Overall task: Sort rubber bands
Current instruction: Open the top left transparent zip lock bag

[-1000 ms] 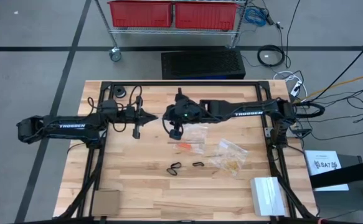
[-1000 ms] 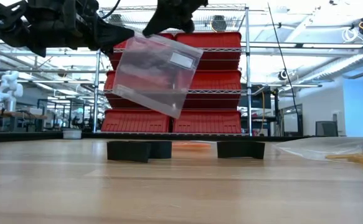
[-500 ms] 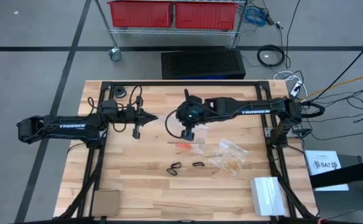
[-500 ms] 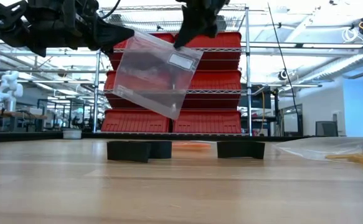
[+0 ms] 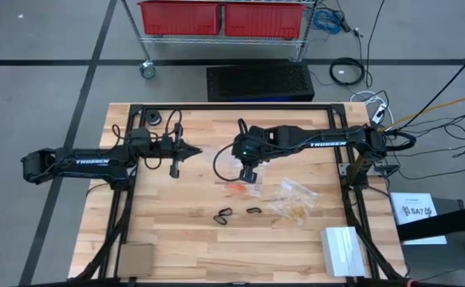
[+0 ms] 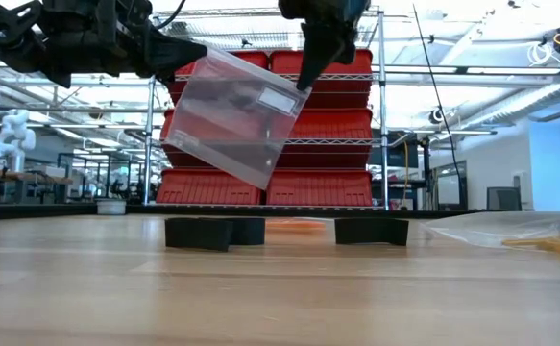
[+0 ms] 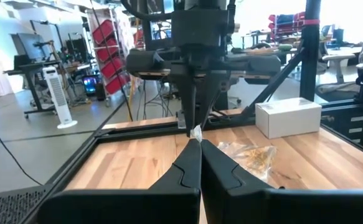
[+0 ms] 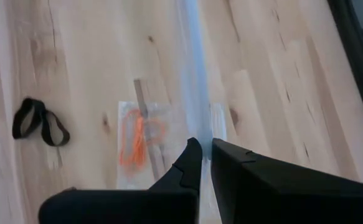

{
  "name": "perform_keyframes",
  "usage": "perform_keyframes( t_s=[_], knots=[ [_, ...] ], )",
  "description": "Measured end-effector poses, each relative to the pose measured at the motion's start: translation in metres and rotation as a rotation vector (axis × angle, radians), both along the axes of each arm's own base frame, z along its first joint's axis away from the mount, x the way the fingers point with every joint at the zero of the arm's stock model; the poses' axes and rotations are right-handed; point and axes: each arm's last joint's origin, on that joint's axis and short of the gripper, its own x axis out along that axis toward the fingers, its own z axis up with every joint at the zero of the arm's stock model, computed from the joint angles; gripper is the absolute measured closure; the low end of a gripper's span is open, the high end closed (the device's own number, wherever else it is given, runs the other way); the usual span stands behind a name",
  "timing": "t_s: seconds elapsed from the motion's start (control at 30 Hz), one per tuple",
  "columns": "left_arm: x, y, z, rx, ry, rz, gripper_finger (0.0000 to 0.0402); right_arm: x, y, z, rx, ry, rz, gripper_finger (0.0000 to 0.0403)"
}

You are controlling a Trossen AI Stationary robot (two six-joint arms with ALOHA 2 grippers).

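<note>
A clear plastic bag hangs in the air between my two grippers, above the table's middle. My left gripper is shut on its left upper corner, and my right gripper is shut on its right upper corner. On the table below lie orange-red rubber bands inside a flat clear bag. Two black rubber bands lie loose on the wood. Pale tan bands sit in a crumpled clear bag. My left gripper pinches the bag's upper left corner between its two fingers, level, from the table's left. The bag is lifted clear and hangs tilted below that corner. My right gripper pinches the bag's top edge at the right corner from above, pointing down. In its wrist view the edge runs out from between the fingertips.
A white box stands near the table's right near corner and a piece of brown cardboard near the left near corner. Black frame rails run along both sides. Bare wood lies left of the black bands.
My right gripper has moved toward the table's right edge along the bag's top edge, from about its middle to its right corner, and a little lower. The bag has stayed lifted and has tipped slightly, its low corner swinging left. The left gripper has kept still.
</note>
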Motion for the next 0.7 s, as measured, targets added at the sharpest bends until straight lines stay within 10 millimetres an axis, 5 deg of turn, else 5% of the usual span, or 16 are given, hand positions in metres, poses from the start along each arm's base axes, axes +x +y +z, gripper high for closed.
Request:
perform_keyframes(
  t_s=[0.3,0.57,0.7],
  knots=[
    [0.0,0.0,0.0,0.001,0.002,0.002,0.0402,-0.002,0.0,-0.001,0.008,0.019,-0.012,0.0378],
    [0.0,0.0,0.0,0.002,-0.002,0.003,0.0402,-0.006,0.0,-0.003,0.013,0.061,-0.021,0.0261],
    [0.0,0.0,0.0,0.001,-0.002,0.003,0.0402,-0.009,0.0,0.012,0.017,0.07,-0.029,0.0219]
  ],
)
